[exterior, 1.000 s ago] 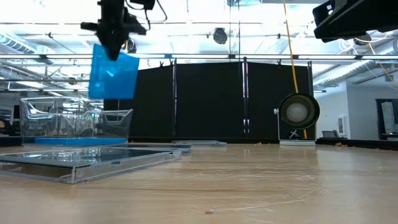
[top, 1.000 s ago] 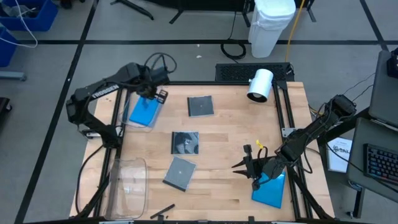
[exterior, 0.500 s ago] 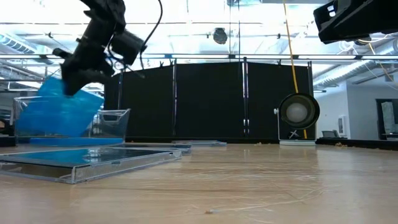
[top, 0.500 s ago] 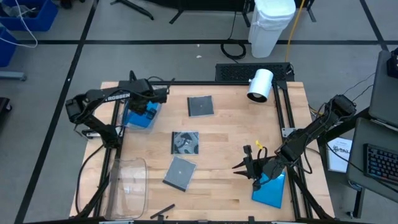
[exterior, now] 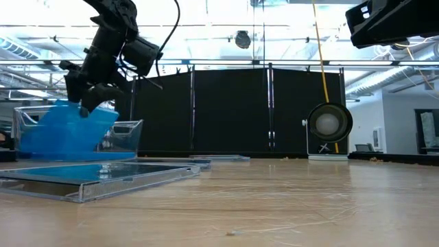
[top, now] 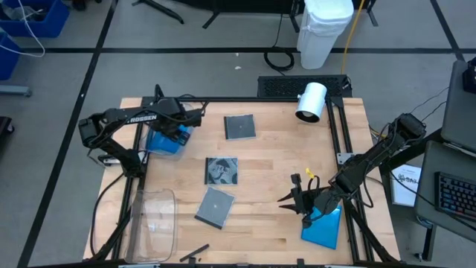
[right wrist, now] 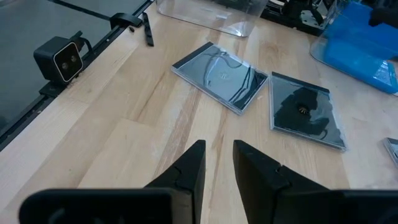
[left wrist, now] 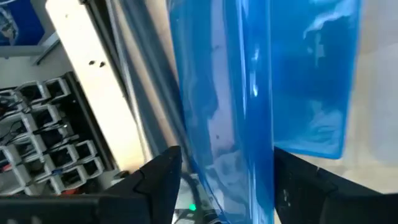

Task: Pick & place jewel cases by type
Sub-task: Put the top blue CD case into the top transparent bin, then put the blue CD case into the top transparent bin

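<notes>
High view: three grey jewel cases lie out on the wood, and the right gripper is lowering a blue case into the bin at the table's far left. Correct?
Not quite: it is the left gripper at the blue case in the bin, as the high view shows. The right gripper waits near the table's front right. The three grey cases are right.

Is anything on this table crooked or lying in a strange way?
Yes. The blue case under the left gripper leans tilted in the clear bin at the table's far left, not flat. Another blue case lies on the wood at the table's near right, by the right gripper.
</notes>
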Robot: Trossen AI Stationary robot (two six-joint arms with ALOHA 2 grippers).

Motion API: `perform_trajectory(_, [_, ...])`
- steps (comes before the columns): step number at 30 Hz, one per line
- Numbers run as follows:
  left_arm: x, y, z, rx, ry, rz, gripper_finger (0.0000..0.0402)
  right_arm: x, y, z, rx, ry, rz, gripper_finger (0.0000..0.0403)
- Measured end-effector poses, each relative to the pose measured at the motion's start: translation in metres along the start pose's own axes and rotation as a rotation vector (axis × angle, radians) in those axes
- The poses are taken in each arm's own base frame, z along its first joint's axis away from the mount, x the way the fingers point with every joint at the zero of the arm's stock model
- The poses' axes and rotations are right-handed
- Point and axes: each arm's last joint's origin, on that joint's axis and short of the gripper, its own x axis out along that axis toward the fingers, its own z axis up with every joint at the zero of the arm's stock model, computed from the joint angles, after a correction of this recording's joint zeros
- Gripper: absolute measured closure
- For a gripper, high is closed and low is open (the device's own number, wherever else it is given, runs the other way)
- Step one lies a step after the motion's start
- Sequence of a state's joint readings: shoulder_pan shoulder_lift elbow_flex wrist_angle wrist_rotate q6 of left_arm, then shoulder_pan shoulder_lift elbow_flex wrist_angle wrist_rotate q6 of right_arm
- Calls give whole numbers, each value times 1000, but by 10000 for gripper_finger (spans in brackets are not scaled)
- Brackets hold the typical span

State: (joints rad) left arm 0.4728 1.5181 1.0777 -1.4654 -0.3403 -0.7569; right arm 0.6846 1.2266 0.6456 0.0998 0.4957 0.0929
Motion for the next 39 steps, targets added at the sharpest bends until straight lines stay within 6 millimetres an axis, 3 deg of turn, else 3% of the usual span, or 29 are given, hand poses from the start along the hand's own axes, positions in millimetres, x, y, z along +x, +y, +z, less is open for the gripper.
perform_trajectory(6, [-21, -4, 6, -10, -87, -71, 172, 0, 0, 0, 1, 0, 0, 330])
perform_trajectory(14, [-81, -11, 11, 25, -320, -231, 178, 0, 0, 0, 5, -4, 5, 330])
perform_trajectory(17, [-108, -24, 6, 85, -499, -367, 178, -2, 5, 5, 40, -35, 131, 330])
perform_trajectory(20, [-133, -49, -7, 192, -713, -533, 179, -8, 16, 12, 82, -86, 365, 333])
perform_trajectory(25, [-162, -99, -53, 447, -1046, -810, 179, -22, 38, 1, 107, 9, 470, 373])
perform_trajectory(29, [-161, -132, -95, 622, -1286, -1011, 179, -31, 44, -7, 217, 212, 386, 397])
perform_trajectory(32, [-147, -146, -117, 699, -1419, -1096, 178, -37, 44, -12, 259, 390, 274, 401])
perform_trajectory(39, [-101, -157, -143, 668, -1482, -1247, 178, -38, 46, -36, 435, 762, 191, 402])
